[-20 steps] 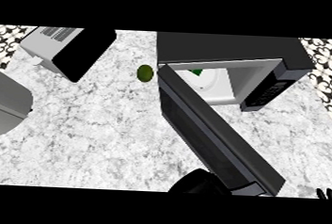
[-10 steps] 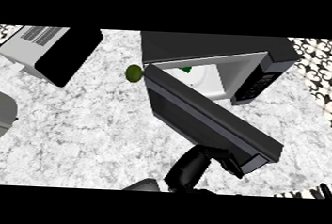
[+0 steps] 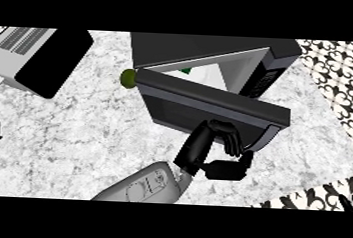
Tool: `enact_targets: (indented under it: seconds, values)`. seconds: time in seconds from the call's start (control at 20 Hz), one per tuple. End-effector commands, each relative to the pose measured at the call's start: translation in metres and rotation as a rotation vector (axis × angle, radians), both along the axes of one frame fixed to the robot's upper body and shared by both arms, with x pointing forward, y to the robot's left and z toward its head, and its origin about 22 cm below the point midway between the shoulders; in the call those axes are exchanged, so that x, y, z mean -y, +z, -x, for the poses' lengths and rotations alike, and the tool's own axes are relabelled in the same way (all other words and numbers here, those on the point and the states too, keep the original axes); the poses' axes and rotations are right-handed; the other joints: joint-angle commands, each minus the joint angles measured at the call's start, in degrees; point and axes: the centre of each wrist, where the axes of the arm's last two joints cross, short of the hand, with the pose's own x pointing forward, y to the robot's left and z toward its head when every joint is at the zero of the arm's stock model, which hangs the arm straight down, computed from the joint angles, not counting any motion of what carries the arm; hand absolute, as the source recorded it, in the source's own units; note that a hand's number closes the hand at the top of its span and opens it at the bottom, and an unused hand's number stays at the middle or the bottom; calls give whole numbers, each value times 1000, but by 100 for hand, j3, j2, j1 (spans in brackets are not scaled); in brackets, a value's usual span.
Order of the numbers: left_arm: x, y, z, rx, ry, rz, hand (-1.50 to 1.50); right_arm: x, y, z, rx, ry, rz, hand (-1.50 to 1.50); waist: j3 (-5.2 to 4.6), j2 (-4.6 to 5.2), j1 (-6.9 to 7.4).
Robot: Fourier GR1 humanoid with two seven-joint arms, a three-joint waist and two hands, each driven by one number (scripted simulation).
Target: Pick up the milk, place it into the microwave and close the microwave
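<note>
microwave door (image 3: 210,100) is swung way further shut than a sec ago | left hand (image 3: 217,143) is curled against it, nothing gripped | milk (image 3: 186,71) is spotted inside, so it's nearly done

- microwave (image 3: 212,50): 12 o'clock on the counter (image 3: 75,131); its door (image 3: 209,105) stands part-way ajar.
- milk (image 3: 186,71): inside the cavity, mostly hidden behind the door.
- left hand (image 3: 208,145): against the door's outer face, toward its 5 o'clock end.
- small green round item (image 3: 127,78): just beside the door's 9 o'clock end.
- grey appliance (image 3: 34,55): 10 o'clock.
- right hand (image 3: 346,201): resting at the 4 o'clock edge, fingers straight and pointing up.
</note>
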Motion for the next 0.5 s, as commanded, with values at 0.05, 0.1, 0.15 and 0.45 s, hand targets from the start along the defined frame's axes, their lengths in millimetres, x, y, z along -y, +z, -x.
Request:
enact_targets:
  seconds: [0.05,0.1,0.15,0.45]
  values:
    - [1,18,-28,13,70,55,150,-3,12,-2,39,74,-37,-150,2,71,-260]
    - [-1,18,-31,6,84,77,150,-3,9,-1,30,73,-55,-150,9,89,-292]
    - [0,21,-35,14,86,81,150,-2,13,-1,40,80,-42,-150,7,85,-378]
    - [0,29,-57,36,129,86,150,-3,24,-4,41,103,-52,-150,20,135,-498]
